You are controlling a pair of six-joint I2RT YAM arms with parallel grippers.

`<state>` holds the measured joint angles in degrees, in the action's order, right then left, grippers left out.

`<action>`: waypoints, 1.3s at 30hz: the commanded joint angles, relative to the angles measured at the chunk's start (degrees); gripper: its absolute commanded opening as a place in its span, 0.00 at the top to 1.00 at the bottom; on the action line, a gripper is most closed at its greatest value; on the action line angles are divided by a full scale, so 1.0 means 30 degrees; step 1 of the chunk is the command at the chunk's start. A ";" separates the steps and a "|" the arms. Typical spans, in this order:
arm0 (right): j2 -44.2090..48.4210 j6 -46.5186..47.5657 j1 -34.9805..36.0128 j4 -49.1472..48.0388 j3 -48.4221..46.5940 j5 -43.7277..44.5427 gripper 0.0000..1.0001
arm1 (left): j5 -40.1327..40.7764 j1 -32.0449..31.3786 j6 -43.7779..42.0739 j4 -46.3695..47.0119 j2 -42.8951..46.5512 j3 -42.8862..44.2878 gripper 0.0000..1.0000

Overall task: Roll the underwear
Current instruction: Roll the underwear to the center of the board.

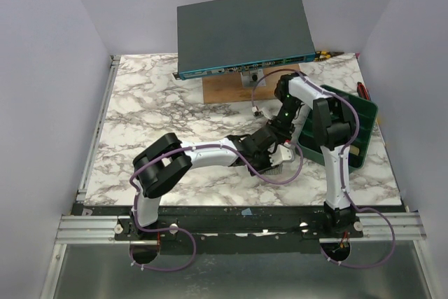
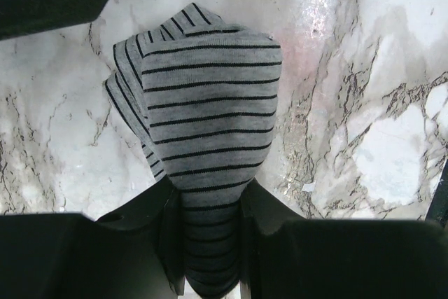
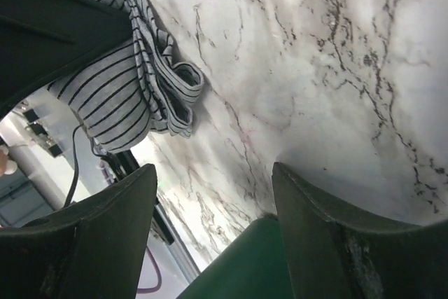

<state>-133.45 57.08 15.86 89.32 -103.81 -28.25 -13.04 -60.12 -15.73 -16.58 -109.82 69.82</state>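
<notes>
The underwear (image 2: 210,96) is grey knit with thin black stripes, bunched into a rounded bundle on the marble table. My left gripper (image 2: 210,243) is shut on its near end, and the cloth is squeezed narrow between the fingers. From above, only a small striped bit of the underwear (image 1: 274,168) shows under the left gripper (image 1: 269,155). My right gripper (image 3: 213,201) is open with nothing between its fingers. It hangs over bare marble just right of the underwear (image 3: 119,96), whose folded layers face it. In the top view the right gripper (image 1: 280,127) sits close behind the left one.
A green tray (image 1: 364,113) stands at the right, and its edge (image 3: 238,264) lies under my right gripper. At the back, a dark flat box (image 1: 245,29) rests on a wooden block (image 1: 224,89). A white cable plug (image 1: 257,110) on my right wrist camera shows in front of it.
</notes>
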 commanded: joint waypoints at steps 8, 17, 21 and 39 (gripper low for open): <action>0.3270 0.0287 -0.0833 -0.4428 0.0930 -0.0464 0.29 | -0.2278 0.0283 0.0759 -0.3133 -0.1893 -0.1239 1.00; 0.6440 -0.1121 -0.1008 -0.6254 0.2758 0.0378 0.29 | -0.2824 0.0579 0.0760 -0.2972 -0.1859 -0.1340 1.00; 0.8035 -0.1227 -0.1032 -0.6675 0.4304 0.1136 0.29 | -0.3009 0.0653 0.0732 -0.3038 -0.1948 -0.1263 1.00; 1.3192 -0.5086 -0.1695 -1.0919 0.8607 0.4085 0.29 | -0.5687 0.1808 0.0990 -0.3992 -0.2768 -0.0303 1.00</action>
<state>-97.30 48.53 12.80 62.92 -78.91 -18.00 -24.03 -55.48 -14.70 -17.12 -111.15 70.94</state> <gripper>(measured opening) 0.708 0.259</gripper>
